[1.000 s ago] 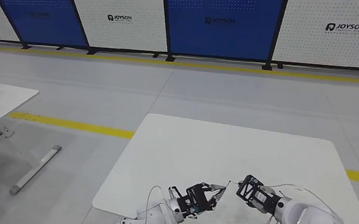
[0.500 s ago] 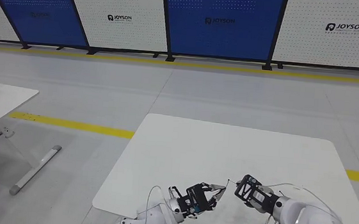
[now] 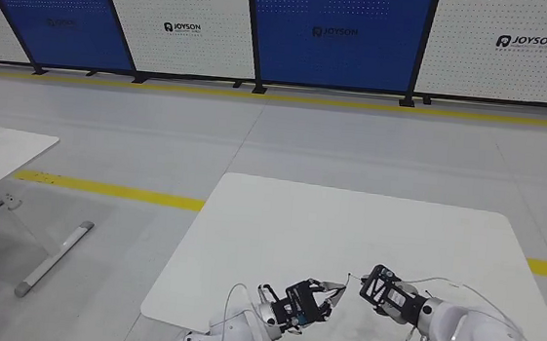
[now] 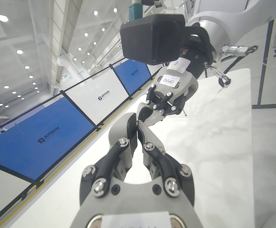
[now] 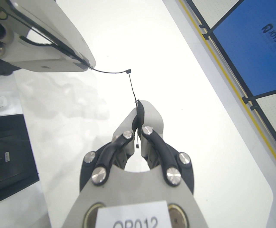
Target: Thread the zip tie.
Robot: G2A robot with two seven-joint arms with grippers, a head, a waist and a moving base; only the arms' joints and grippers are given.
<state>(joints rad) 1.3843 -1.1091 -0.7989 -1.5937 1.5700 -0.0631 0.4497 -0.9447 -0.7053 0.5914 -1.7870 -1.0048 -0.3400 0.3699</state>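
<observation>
The right hand (image 5: 138, 105) and the left hand (image 4: 137, 127) hang close together above the white counter's (image 3: 367, 218) near edge, each pinched tight on one end of the black zip tie (image 5: 131, 86), whose small head sits at the bend between them

Logo print on wall panels (image 3: 183, 28), printed label (image 5: 132, 216) on right gripper (image 5: 138, 108).

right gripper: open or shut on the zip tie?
Shut. Right gripper fingers press together, with the zip tie strap pinched between them and running out past the tips.
</observation>
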